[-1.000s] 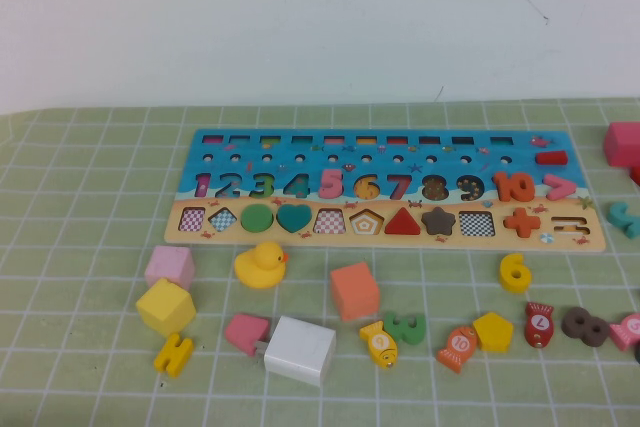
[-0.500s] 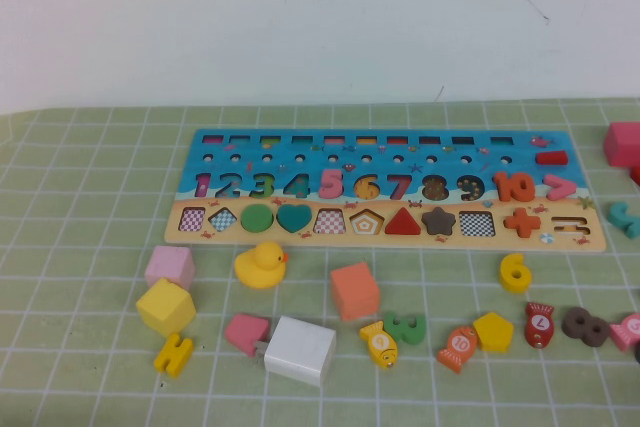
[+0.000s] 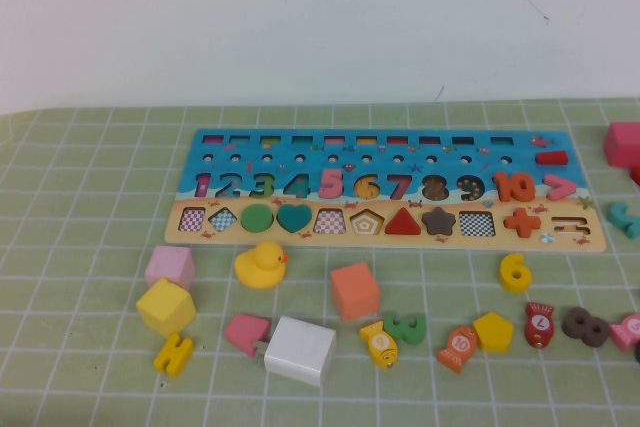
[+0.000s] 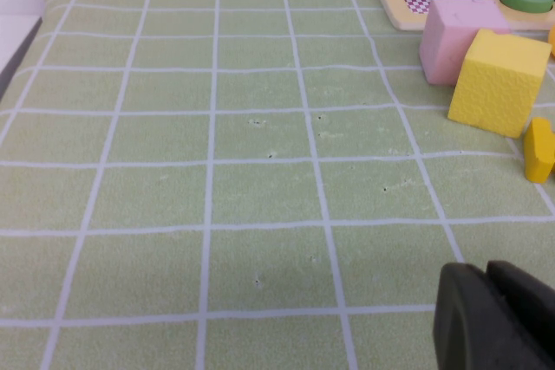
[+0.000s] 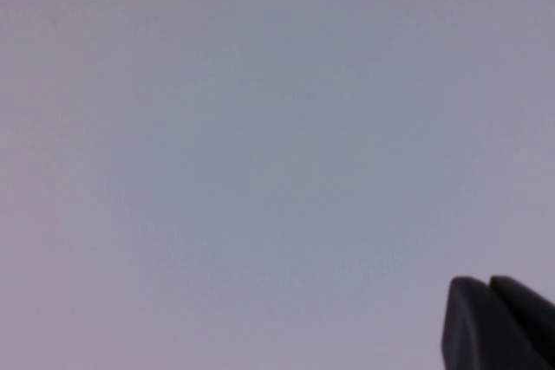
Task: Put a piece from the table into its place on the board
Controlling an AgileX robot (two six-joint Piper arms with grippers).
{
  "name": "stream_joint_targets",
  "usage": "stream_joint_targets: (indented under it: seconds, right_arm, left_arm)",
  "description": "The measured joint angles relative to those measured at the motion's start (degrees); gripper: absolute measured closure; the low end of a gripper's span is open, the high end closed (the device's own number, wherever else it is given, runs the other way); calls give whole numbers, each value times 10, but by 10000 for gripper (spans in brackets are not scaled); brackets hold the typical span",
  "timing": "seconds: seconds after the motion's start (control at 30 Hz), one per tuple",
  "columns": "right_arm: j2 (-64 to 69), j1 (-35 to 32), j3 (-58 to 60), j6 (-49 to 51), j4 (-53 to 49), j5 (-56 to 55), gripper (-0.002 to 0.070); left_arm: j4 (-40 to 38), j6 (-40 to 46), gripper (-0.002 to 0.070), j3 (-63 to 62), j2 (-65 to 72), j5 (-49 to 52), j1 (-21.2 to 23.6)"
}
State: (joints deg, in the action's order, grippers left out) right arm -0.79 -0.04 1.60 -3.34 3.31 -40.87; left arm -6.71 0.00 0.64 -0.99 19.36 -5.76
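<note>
The yellow numeral "6" piece [image 3: 515, 272] lies on the green gridded table [image 3: 80, 197], just in front of the board's right end. The board [image 3: 390, 162] lies across the middle, blue upper part with digits, tan lower strip with shapes; its "6" slot [image 3: 367, 187] shows an orange-yellow print. Neither arm shows in the high view. My left gripper [image 4: 487, 276] is shut and empty above bare cloth, left of a pink cube [image 4: 455, 39] and yellow block [image 4: 499, 80]. My right gripper [image 5: 491, 288] is shut, empty, against a blank grey background.
In front of the board lie a yellow duck [image 3: 261, 265], orange cube [image 3: 355, 290], white block [image 3: 299, 350], pink cube [image 3: 169, 266], yellow block [image 3: 165, 306], yellow "H" [image 3: 173, 354], green "3" [image 3: 405, 327], yellow pentagon [image 3: 493, 331], brown "8" [image 3: 585, 325] and fish pieces.
</note>
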Motion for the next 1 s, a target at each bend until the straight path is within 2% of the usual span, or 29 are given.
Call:
stream_joint_targets:
  seconds: [0.17, 0.27, 0.53, 0.83, 1.0]
  right_arm:
    - [0, 0, 0, 19, 11, -78, 679]
    - [0, 0, -9, 6, 39, -57, 679]
    - [18, 0, -202, -101, 59, 200, 679]
    - [207, 0, -390, -113, 59, 504, 679]
    - [296, 0, -401, -113, 58, 553, 679]
  left_arm:
    - [0, 0, 677, 0, 0, 0, 0]
    - [0, 0, 677, 0, 0, 0, 0]
    - [0, 0, 677, 0, 0, 0, 0]
    - [0, 0, 677, 0, 0, 0, 0]
    - [0, 0, 677, 0, 0, 0, 0]
